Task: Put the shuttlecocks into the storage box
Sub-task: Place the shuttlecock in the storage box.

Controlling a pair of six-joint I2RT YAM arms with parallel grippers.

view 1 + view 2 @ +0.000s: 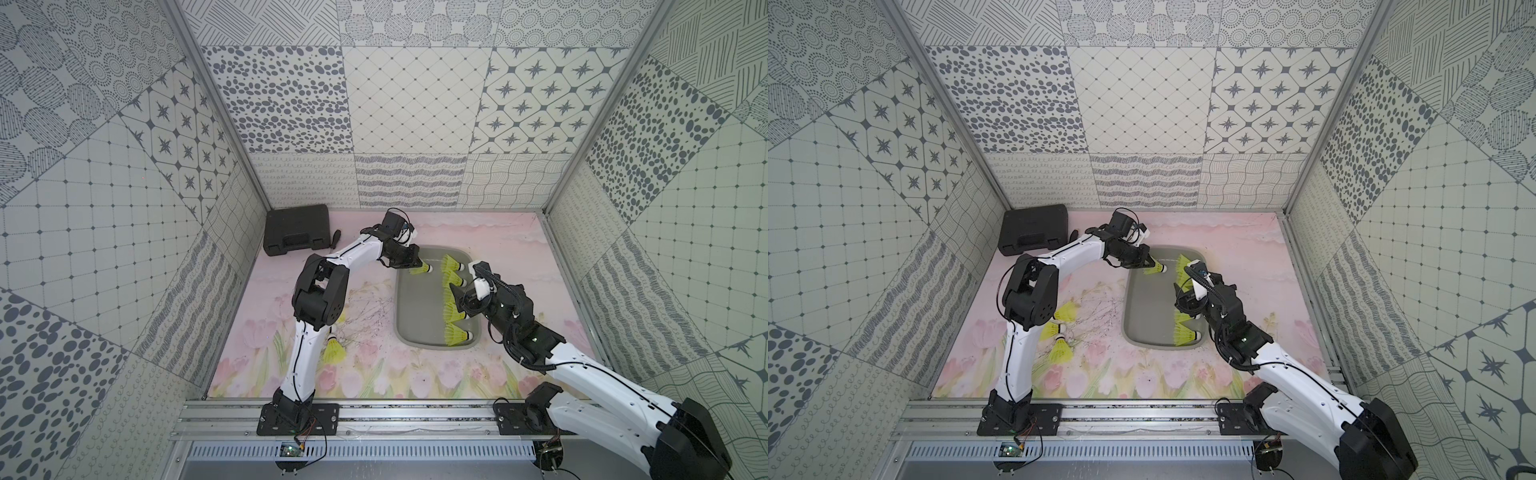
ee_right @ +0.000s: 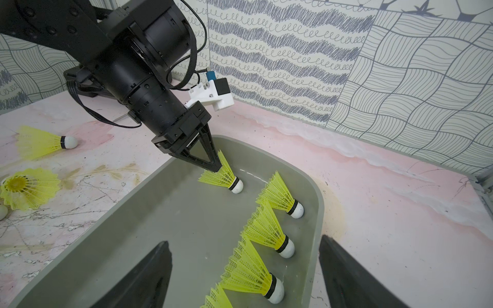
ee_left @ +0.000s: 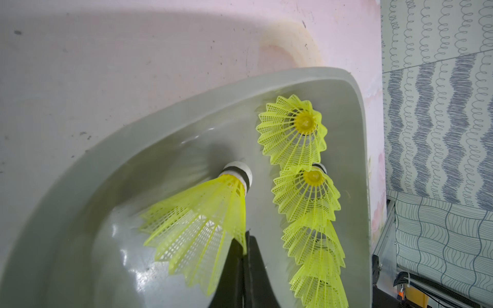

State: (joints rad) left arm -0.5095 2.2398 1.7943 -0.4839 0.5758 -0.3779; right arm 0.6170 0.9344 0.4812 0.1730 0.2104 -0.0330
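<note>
Left gripper (image 2: 217, 168) clamps 1 shuttlecock (image 2: 226, 179) by its skirt; right gripper (image 2: 244, 240) gapes (empty).
Right wrist view, unlike left wrist, shows 3 loose shuttlecocks (image 2: 40, 142) outside the storage box (image 2: 319, 200).

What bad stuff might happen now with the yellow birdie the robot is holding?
The left gripper pinches only the skirt edge of the held shuttlecock, so it might slip or land crooked in the storage box. The open right gripper hangs close above the row of shuttlecocks and might bump them. Loose shuttlecocks outside it lie by the left arm, which might knock them.
</note>
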